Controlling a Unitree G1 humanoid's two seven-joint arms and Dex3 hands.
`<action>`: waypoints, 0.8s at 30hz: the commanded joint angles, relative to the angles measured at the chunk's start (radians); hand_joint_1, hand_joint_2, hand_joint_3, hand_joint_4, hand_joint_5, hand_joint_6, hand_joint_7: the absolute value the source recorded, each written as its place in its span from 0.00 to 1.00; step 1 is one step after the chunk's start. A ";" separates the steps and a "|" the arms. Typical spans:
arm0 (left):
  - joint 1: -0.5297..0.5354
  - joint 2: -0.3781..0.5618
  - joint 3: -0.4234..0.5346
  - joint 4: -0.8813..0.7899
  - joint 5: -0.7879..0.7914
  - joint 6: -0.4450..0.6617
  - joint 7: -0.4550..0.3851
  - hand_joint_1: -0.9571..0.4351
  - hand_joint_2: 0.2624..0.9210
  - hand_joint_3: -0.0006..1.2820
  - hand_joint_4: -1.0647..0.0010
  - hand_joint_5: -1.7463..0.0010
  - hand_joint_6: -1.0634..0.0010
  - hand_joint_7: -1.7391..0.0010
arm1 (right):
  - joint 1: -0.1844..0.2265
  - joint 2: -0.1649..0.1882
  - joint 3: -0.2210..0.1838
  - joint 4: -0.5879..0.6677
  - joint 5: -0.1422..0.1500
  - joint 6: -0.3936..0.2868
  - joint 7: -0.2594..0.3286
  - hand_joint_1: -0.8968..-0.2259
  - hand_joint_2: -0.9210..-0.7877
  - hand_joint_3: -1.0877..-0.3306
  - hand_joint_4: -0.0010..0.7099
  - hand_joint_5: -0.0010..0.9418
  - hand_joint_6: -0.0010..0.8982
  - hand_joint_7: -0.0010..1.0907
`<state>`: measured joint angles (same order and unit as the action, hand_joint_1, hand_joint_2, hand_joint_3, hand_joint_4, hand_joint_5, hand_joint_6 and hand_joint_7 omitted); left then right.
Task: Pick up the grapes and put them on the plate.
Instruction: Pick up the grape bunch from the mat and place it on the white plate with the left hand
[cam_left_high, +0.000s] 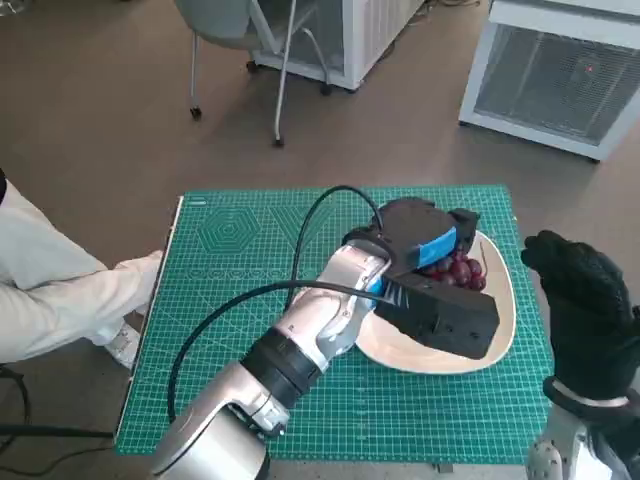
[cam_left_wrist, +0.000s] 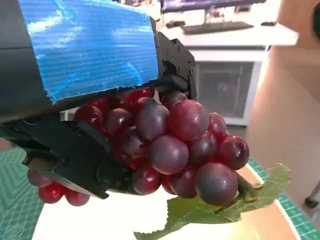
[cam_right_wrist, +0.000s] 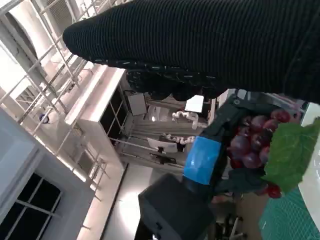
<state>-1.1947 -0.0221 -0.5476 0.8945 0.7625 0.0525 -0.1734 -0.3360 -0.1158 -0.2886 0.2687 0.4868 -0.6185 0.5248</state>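
The left hand (cam_left_high: 425, 245) holds the bunch of red grapes (cam_left_wrist: 170, 145) over the cream plate (cam_left_high: 500, 325), its black fingers (cam_left_wrist: 75, 160) wrapped round the fruit; a green leaf (cam_left_wrist: 210, 212) hangs under the bunch. The plate rests on the green cutting mat (cam_left_high: 240, 300) covering the tabletop. The right hand (cam_left_high: 585, 300) hovers beside the plate, holding nothing, fingers close together.

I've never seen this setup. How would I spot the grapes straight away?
Find the green cutting mat covering the small table, then the pale plate towards its right side. Above that plate the left hand, black with blue tape, holds the grapes: a bunch of dark red, glossy, round fruit with a green leaf, the only red thing there.
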 joint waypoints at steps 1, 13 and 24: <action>-0.031 -0.013 0.004 0.009 -0.021 -0.010 0.008 0.69 1.00 0.25 0.65 0.15 0.64 0.16 | 0.027 0.007 0.003 -0.004 -0.001 0.018 -0.012 0.73 0.00 0.69 0.78 0.26 0.30 0.72; -0.014 -0.013 -0.037 0.030 -0.006 0.028 -0.017 0.74 0.90 0.20 0.72 0.44 0.71 0.91 | 0.029 0.010 0.006 -0.005 -0.001 0.022 -0.019 0.73 0.00 0.68 0.78 0.25 0.30 0.72; 0.009 0.006 -0.077 0.032 0.021 -0.019 0.062 0.31 0.96 0.02 0.87 0.99 0.81 1.00 | 0.027 0.009 0.011 -0.004 -0.004 0.020 -0.020 0.74 0.00 0.68 0.78 0.25 0.30 0.72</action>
<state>-1.1978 -0.0249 -0.6182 0.9319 0.7795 0.0597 -0.1440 -0.3320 -0.1111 -0.2765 0.2569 0.4864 -0.6082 0.5135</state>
